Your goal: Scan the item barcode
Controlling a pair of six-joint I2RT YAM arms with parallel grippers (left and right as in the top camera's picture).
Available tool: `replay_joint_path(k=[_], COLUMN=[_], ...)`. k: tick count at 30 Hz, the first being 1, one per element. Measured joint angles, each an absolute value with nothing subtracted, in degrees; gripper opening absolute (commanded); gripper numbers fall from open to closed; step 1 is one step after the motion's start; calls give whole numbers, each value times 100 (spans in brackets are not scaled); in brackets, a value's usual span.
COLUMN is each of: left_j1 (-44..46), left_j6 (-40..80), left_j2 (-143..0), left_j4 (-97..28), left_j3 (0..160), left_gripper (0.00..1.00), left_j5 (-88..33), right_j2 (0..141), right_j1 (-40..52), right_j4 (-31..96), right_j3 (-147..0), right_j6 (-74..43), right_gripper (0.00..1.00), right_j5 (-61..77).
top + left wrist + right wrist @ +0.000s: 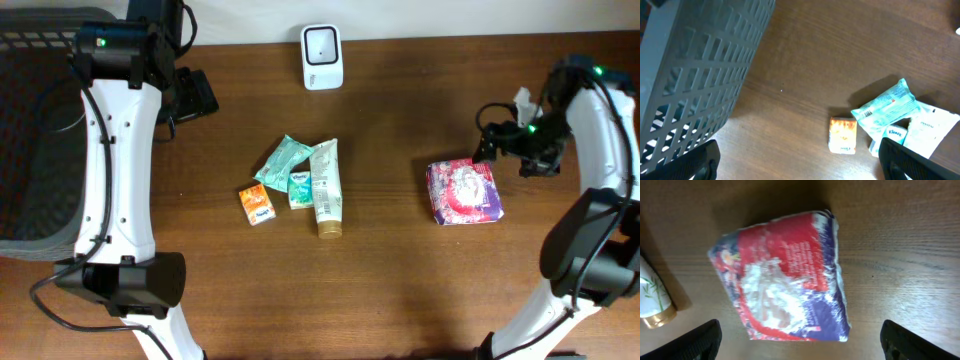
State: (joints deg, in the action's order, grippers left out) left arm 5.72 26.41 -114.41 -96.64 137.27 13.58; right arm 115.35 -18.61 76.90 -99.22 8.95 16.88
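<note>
A red, white and purple packet lies flat on the wooden table at the right, free of any grip. My right gripper hovers just above its far edge, open; in the right wrist view the packet fills the middle and the gripper has both black fingertips wide apart at the lower corners. The white barcode scanner stands at the table's far middle. My left gripper is open near the far left, with nothing between its fingers.
In the table's middle lie an orange pack, a teal pack, a small tissue pack and a white tube with a gold cap. A dark mesh basket occupies the left edge, close beside the left arm.
</note>
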Motion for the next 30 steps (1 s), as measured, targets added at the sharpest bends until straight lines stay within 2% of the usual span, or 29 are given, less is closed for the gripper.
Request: replay_joint_path(k=[6,8,9,11,12,14,15,21,22,25,30], left_j1=[572,572,572,572,572,572,572,572,572,572,572], left_j6=[2641,2641,2641,2641,2641,2641,2641,2641,2641,2641,2641], left_j2=[-11441,-11441,-11441,-11441,-11441,-11441,-11441,-11441,-11441,-11441,-11441], left_j4=[-9662,-9664,-9664,-9664,-9666,-9666,-9666,-9666,-9666,-9666,-9666], left_j3=[13727,13727,13727,13727,13727,13727,13727,13727,13727,13727,13727], left_gripper=[99,99,99,99,99,99,99,99,99,99,99], left_j5=[1361,1361,1361,1361,1361,1361,1361,1358,1361,1361,1358], right_j2=[11546,11539,11539,11539,11539,11539,11539,11539,11539,11539,11539], right_j1=[-2449,-2349,-2268,-2126,-1953,-1730,-1590,-849,-816,-1057,-2060], right_j4=[6473,6246,6119,6101,6125,6160,6167,5981,5784,5634,5664], right_j3=[-8506,-8134,-7955,-7780,-7706,-7695,-7690,-7684,-7675,-7682,-7745], right_j6=[1518,1767,1870,1951,1979,1997,1990,1608,1273,731,878], right_gripper=[89,77,62,59,59,73,76,86,92,98,98], right_j5=[2995,3413,3553,3673,3726,3763,3760,3712,3566,3446,3881])
